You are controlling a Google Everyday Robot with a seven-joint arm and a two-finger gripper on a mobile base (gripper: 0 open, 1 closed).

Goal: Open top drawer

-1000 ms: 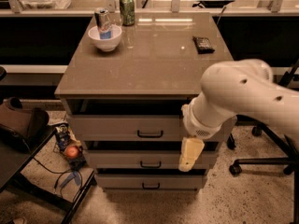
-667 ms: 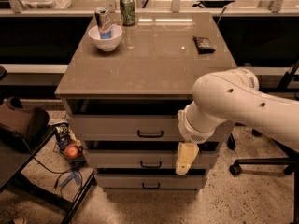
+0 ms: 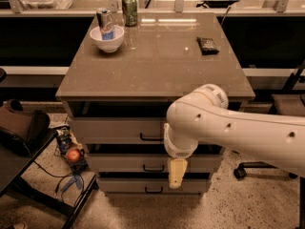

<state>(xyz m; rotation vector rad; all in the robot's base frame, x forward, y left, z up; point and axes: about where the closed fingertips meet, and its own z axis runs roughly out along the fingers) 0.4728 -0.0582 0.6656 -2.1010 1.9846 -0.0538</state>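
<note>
The top drawer [image 3: 114, 128] is the uppermost of three grey-beige fronts under the tabletop, and it looks closed. Its thin black handle [image 3: 148, 138] shows at the centre, with its right end hidden behind my white arm [image 3: 228, 128]. My gripper [image 3: 176, 173] hangs down from the wrist just right of that handle. Its pale yellow tip lies in front of the middle drawer [image 3: 124, 163] and reaches toward the bottom drawer [image 3: 128, 185]. It holds nothing that I can see.
On the tabletop [image 3: 157, 66] stand a white bowl [image 3: 107, 38] with a can in it, a green can [image 3: 129, 9] and a small dark packet [image 3: 208, 45]. A brown bag [image 3: 19, 128], cables and a red ball [image 3: 73, 155] lie at the left. A chair base [image 3: 240, 171] is at the right.
My arm and gripper have moved left across the drawer fronts, toward the top drawer's handle. The drawers have not moved.
</note>
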